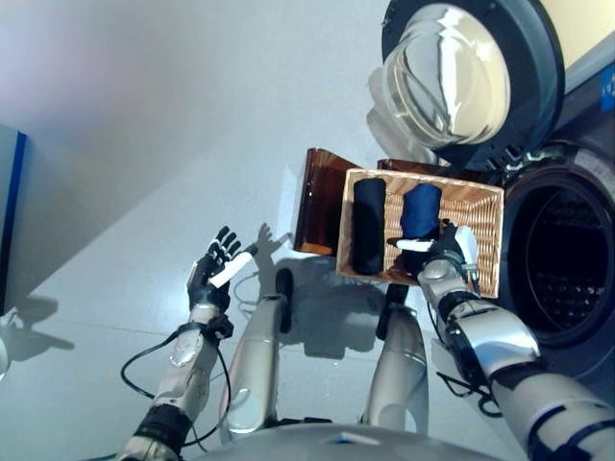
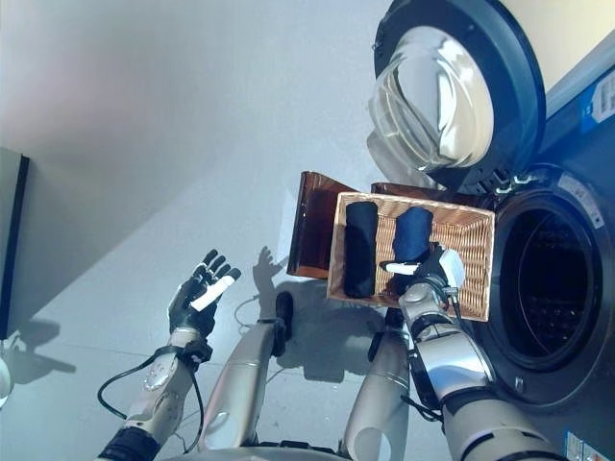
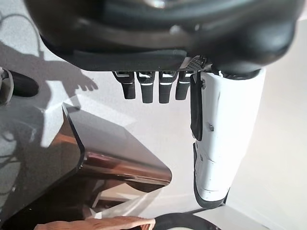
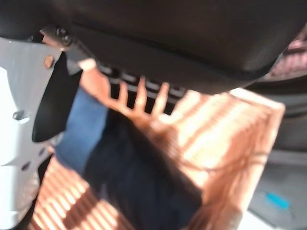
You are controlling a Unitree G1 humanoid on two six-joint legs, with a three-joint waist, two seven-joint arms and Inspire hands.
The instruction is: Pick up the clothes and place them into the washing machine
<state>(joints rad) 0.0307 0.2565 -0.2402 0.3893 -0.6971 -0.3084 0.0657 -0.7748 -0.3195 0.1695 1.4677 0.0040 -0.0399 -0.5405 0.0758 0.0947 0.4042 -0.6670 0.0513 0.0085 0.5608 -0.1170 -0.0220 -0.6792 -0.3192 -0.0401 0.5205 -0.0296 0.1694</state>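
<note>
Front-loading washing machine, dark grey w/ a black drum opening, fills the right side; its round door, dark rim & clear bulging glass, is swung fully open above the basket. Blue labels show on the machine's front at top & bottom right, print too small to read. Just left of the drum mouth sits a rectangular woven wicker basket, light brown, raised off the pale grey floor on a stand. The brown translucent plastic stand shows at the basket's left side & partly behind it. In the basket lie the clothes: a black rolled garment at left & a dark blue rolled garment beside it, near the middle; both inside the basket, neither in the drum. Right hand, dark w/ white thumb cover, is down over the basket's near rim at the blue roll's near end; wrist view shows fingers reaching toward the cloth, thumb set apart, but blur means can't tell if they hold it. Left hand is well apart to the left, over bare floor, fingers straight & loosely spread, thumb out, nothing in it. A dark blue-edged panel stands at far left.
</note>
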